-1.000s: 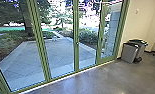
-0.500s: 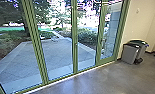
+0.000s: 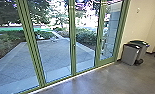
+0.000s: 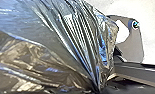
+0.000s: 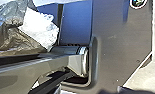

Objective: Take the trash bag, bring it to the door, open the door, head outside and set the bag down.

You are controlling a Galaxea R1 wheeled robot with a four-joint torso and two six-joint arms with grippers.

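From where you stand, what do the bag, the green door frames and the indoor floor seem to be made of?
The bag looks like thin, glossy plastic film: it creases finely and catches light. The green door frames look like painted metal, from their even colour and slim edges, though painted wood is possible. The indoor floor seems polished concrete: grey, mottled, softly reflective.

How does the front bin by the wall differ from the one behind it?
The front bin has a dark top, the rear bin a green one. The front bin stands in full view; the rear bin is partly hidden behind it. Both stand upright on the floor by the wall.
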